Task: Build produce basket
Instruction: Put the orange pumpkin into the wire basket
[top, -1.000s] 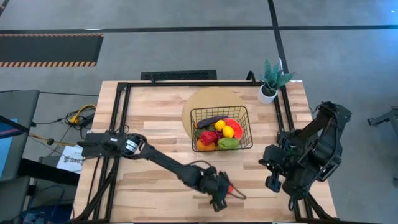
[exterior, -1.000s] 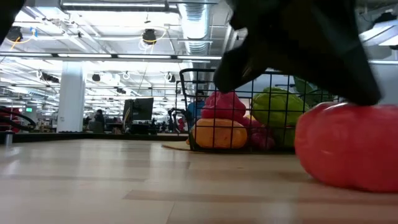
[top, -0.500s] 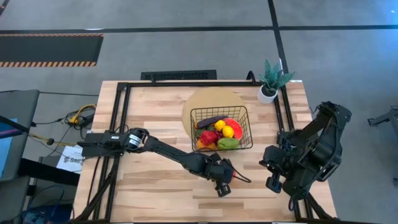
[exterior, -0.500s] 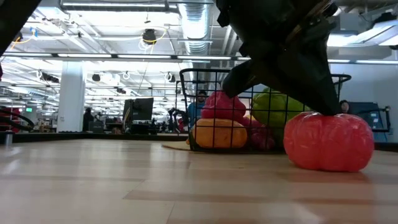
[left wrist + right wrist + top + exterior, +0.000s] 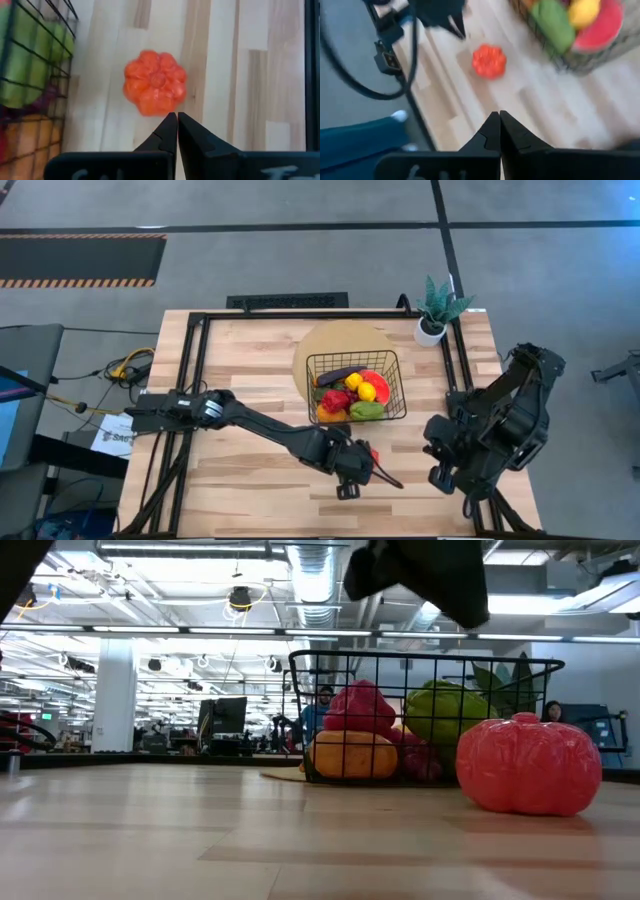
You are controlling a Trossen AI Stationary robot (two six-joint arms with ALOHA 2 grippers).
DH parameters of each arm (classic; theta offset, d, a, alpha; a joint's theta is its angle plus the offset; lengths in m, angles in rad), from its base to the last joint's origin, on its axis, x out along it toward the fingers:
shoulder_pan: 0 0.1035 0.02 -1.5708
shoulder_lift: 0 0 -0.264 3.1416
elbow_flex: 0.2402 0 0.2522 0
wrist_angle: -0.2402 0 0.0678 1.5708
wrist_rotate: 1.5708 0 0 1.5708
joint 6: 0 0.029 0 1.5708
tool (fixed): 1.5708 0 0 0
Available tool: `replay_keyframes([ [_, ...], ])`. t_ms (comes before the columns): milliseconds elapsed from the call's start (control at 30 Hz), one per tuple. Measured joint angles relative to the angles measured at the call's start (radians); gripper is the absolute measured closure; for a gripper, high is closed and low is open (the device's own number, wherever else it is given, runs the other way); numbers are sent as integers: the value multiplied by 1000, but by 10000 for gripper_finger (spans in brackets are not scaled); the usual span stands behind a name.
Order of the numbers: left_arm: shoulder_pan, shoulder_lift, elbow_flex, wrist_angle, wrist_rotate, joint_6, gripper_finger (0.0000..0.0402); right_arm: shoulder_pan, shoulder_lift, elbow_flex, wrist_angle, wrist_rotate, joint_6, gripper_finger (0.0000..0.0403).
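Black wire-grid basket [image 5: 392,392] on a round tan mat [image 5: 330,340]. Inside: yellow lemons [image 5: 366,391], red pepper [image 5: 335,401], green avocado [image 5: 366,411], dark purple eggplant [image 5: 340,374], orange piece [image 5: 350,755]. Red-orange ribbed pepper [image 5: 155,82] alone on pale, light-and-tan striped wooden table [image 5: 240,360]. Dark arms, black frame. Green leafy plant [image 5: 440,300] in white pot.

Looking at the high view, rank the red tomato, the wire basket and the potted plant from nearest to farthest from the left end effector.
From the left end effector:
1. Red tomato, just beside it on the bare wood.
2. Wire basket, farther back, mid-table.
3. Potted plant, at the far right corner.
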Motion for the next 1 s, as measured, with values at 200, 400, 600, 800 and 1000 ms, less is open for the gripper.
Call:
replay_keyframes([
  [200, 0, 0, 0, -23, -12, 41, 401, 10, 65, 0, -3, -153, 107, 392],
  [400, -1, 0, 0, -67, 4, 113, 401, 95, 218, 0, -3, -100, 330, 394],
  [600, -1, 0, 1, -100, 22, 191, 401, 171, 401, 0, -2, 130, 763, 395],
  [800, -1, 0, 1, -93, 87, 308, 401, 213, 552, -2, 91, 251, 1034, 397],
  [1000, -8, 0, 1, -166, 128, 383, 401, 198, 622, -1, 207, 270, 1029, 399],
])
